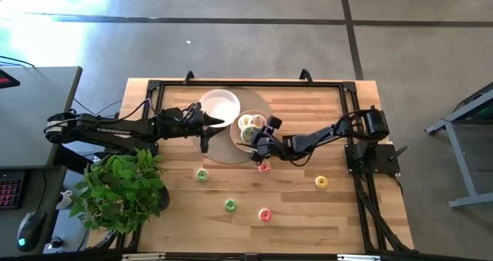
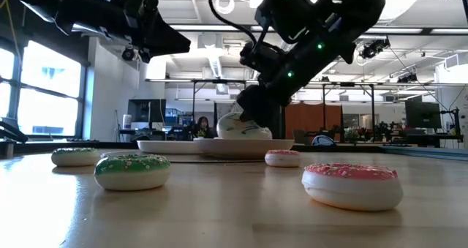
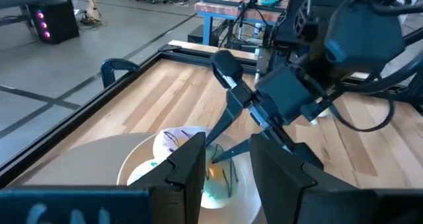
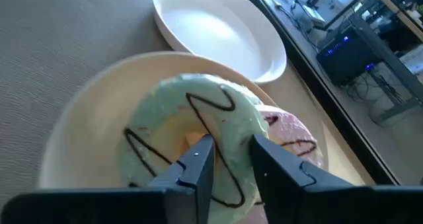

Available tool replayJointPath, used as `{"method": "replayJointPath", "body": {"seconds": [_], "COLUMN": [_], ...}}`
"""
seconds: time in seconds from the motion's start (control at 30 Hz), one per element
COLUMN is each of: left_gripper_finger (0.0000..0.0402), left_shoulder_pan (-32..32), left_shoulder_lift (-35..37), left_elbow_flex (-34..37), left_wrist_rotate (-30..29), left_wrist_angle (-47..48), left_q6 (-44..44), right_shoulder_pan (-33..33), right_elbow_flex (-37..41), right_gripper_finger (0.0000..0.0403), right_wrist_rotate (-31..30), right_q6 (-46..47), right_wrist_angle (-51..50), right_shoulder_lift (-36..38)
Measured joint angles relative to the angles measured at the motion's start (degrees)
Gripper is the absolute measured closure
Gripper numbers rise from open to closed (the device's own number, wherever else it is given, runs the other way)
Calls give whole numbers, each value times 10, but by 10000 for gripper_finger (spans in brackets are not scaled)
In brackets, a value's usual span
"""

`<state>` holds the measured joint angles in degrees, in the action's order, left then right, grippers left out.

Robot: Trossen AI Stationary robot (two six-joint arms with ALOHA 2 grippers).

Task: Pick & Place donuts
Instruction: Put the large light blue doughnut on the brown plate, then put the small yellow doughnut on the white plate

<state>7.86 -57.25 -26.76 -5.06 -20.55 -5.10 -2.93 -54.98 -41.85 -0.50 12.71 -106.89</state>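
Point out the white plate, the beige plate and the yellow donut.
White plate (image 1: 219,105): high view, on its bare middle.
Beige plate (image 4: 79,128): right wrist view, on its bare rim.
Yellow donut (image 1: 321,182): high view, on its ring.

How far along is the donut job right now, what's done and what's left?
Done: a pink donut lies on the beige plate.
In hand: the right gripper is at a pale green donut on that plate.
Left: five donuts on the table, including a yellow one. The left gripper waits by the white plate.
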Motion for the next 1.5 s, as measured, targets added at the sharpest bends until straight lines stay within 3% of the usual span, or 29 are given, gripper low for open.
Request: {"method": "replayJointPath", "body": {"seconds": [0.23, 0.47, 0.57, 0.77, 0.9, 1.03, 1.13, 1.4, 1.5], "left_gripper_finger": [283, 283, 283, 283, 283, 283, 283, 283, 283], "left_shoulder_pan": [0, 0, 0, 0, 0, 0, 0, 0, 0], "left_shoulder_lift": [0, 0, 0, 0, 0, 0, 0, 0, 0], "left_elbow_flex": [0, 0, 0, 0, 0, 0, 0, 1, 0], "left_wrist_rotate": [0, 1, 16, 59, 60, 59, 58, 58, 58], "left_wrist_angle": [15, 15, 15, 15, 24, 34, 41, 45, 45], "left_q6": [-29, -42, -44, -52, -59, -59, -59, -58, -59], "right_shoulder_pan": [-12, -22, -28, -43, -78, -123, -163, -253, -269], "right_elbow_flex": [-32, -106, -159, -248, -264, -240, -195, -18, 41], "right_gripper_finger": [280, 277, 276, 277, 277, 277, 277, 277, 277], "right_wrist_rotate": [3, 22, 74, 253, 283, 277, 292, 341, 371], "right_q6": [-9, 47, 107, 231, 290, 410, 498, 715, 758], "right_wrist_angle": [-23, -214, -353, -572, -719, -821, -830, -740, -698], "right_shoulder_lift": [4, 4, 7, 8, 16, 52, 91, 193, 216]}}
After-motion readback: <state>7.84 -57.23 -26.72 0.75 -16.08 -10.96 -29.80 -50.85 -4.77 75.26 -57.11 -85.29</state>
